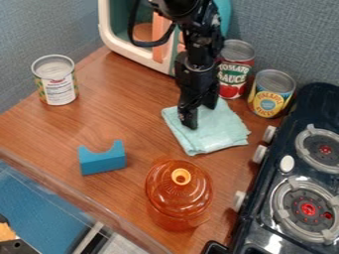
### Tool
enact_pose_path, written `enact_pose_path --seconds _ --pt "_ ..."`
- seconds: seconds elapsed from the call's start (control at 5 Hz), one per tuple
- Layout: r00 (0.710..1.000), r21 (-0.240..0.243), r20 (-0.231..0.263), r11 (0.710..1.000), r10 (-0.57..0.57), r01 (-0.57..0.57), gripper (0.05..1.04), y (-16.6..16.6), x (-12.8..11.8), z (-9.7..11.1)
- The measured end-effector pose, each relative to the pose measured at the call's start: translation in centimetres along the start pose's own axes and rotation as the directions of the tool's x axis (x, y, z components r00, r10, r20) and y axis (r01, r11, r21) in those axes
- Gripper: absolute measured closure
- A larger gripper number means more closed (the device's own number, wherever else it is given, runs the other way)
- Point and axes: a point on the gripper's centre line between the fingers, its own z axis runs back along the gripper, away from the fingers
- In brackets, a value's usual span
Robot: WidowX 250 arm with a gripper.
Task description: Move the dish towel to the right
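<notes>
Jar (pixel 179 193) lidded, contents unclear | three cans (pixel 270 94) upright | towel (pixel 215 131) folded

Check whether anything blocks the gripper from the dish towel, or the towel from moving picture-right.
Nothing visible separates the gripper from the towel. Picture-right, just beyond the towel, the stove and its knobs stand in the way.

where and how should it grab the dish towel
Probably from straight above, pinching up a fold in the far part of the towel, where the gripper already hangs. The cloth lies low and folded on the counter, so a sideways approach offers little to hold.
</notes>
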Motion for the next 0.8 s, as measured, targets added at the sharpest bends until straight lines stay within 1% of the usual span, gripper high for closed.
enact_pose_path --seconds 0.2,0.4,0.6,0.8 --pt "1.000 -0.004 -0.005 1.000 -0.008 0.008 0.083 -0.6 -0.1 0.5" --pt "1.000 0.008 0.009 1.000 -0.020 0.020 0.083 -0.3 0.2 0.3" --pt "0.998 -0.024 0.038 0.999 -0.043 0.044 0.083 -0.1 0.4 3.5" --pt "0.998 -0.020 0.042 0.998 -0.050 0.051 0.084 0.8 1.2 6.9"
